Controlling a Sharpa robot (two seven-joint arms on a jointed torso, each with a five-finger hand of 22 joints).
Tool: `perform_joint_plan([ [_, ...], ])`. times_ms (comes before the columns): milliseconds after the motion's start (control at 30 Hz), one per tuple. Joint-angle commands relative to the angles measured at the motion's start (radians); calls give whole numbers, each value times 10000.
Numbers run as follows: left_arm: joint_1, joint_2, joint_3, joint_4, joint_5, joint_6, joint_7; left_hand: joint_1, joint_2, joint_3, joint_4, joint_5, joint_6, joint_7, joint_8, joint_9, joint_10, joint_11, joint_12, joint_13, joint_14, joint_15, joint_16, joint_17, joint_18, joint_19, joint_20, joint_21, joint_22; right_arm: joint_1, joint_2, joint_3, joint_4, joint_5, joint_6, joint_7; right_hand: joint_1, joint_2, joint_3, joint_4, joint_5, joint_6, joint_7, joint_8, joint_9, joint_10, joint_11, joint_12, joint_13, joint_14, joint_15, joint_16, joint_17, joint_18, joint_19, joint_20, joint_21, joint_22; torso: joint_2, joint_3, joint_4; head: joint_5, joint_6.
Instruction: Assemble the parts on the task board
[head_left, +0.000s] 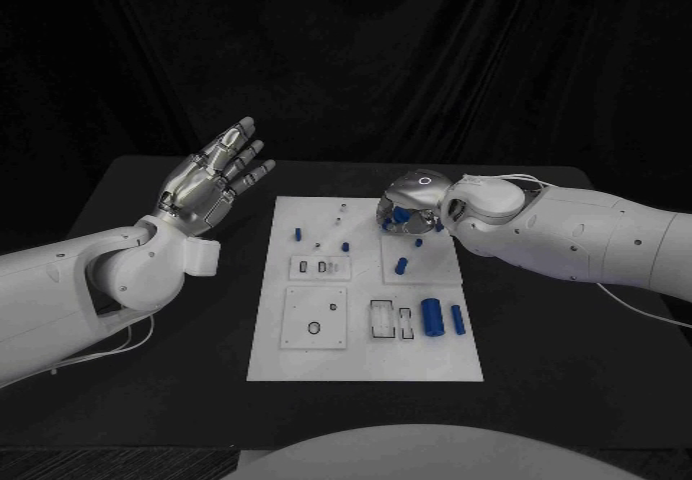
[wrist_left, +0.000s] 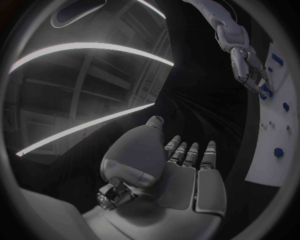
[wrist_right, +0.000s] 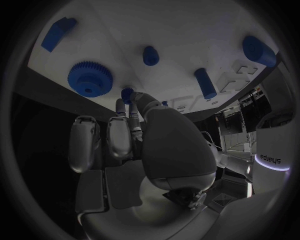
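On white task board (head_left: 281, 365): small blue parts (head_left: 431, 317), cylindrical.

Black tabletop (head_left: 173, 350), matte, dark drape behind it. One white task board (head_left: 361, 365) lies flat on it at the middle, long side running away from the robot, edges roughly square to the tabletop. Bare black surface shows on both sides of the board and in front of it. Thin white cable (head_left: 642, 305) trails over the tabletop at the right side, another pale cable (head_left: 108, 350) over the left side; whether they touch the surface cannot be told.
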Motion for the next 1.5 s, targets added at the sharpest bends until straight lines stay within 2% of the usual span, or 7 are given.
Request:
perform_joint_plan([
  [33, -14, -9, 9, 8, -14, 126, 515, 105, -14, 60, 20, 35, 21, 19, 49, 14, -7, 44, -9, -7, 14, -14, -37, -10, 171, 3, 87, 19, 15, -16, -50, 6, 108, 110, -671, 181, 116, 38, 69, -18, -90, 145, 36, 100, 103, 104, -4, 60, 26, 39, -83, 25, 14, -123, 10, -71, 57, 106, 1, -1, -8, 3, -13],
  [200, -15, -60, 9, 45, -14, 86, 474, 107, -13, 65, 17, 40, 33, 21, 54, 16, -6, 41, -7, -6, 14, -12, -37, -10, 172, 4, 88, 20, 16, 110, -76, 6, 279, 311, -690, 178, 94, 22, 77, -17, -135, 200, 85, 148, 189, 136, 23, 46, 18, 39, -76, 20, 11, -127, 14, -73, 60, 125, 1, -4, -12, 36, -13],
  [500, -14, -99, 9, 170, -14, 8, 669, 149, -12, 131, -29, 114, 230, 45, 135, 40, 40, 38, 25, 13, 14, 34, -37, -10, 182, 42, 110, 52, 38, 584, 200, 6, 362, 404, -489, 172, 61, 16, 86, 0, -229, 191, 107, 157, 258, 156, 42, 22, 4, 32, -60, 5, -7, -128, 7, -63, 52, 128, 5, -26, -12, 85, 17],
  [700, -12, -99, 10, 207, -13, -72, 703, 160, -21, 142, -41, 128, 258, 45, 150, 42, 48, 36, 31, 16, 14, 41, -37, -10, 183, 39, 111, 49, 35, 788, 500, 7, 191, 415, -259, 148, 55, 10, 94, 2, -256, 164, 109, 146, 278, 146, 46, 1, -7, 22, -54, -14, -35, -130, 6, -59, 52, 134, 62, -51, 52, 73, 97],
  [1033, -9, -60, 11, 235, -14, -301, 773, 135, -93, 122, -35, 121, 218, -29, 148, 30, 39, -44, 27, 11, 14, 5, -37, -10, 162, -20, 55, -3, -2, 854, 837, 8, -194, 417, 29, 76, 37, 12, 128, 14, -342, 67, 102, 100, 328, 152, 57, -43, -29, -17, -38, -75, -122, -120, -28, -45, 16, 103, 157, -62, 176, -92, 19],
  [1400, -11, 69, 10, 96, -13, -247, 700, 129, -98, 122, -29, 123, 206, -28, 147, 27, 31, -34, 22, 8, 14, -19, -37, -10, 160, -26, 27, -8, -5, 855, 1237, 8, -758, 418, 142, -12, 35, 21, 162, 15, -384, 10, 102, 67, 362, 162, 66, -73, -44, -59, -27, -141, -219, -105, -75, -33, -33, 48, 302, -163, 348, -184, 115],
  [1500, -11, 92, 10, 84, -13, -243, 677, 129, -98, 122, -29, 123, 206, -28, 147, 27, 31, -34, 22, 8, 14, -19, -37, -10, 160, -26, 27, -8, -5, 854, 1253, 8, -784, 418, 92, -76, 44, 23, 172, 9, -381, 6, 103, 65, 369, 162, 68, -79, -47, -65, -25, -147, -226, -105, -76, -32, -34, 51, 324, -171, 365, -175, 144],
])
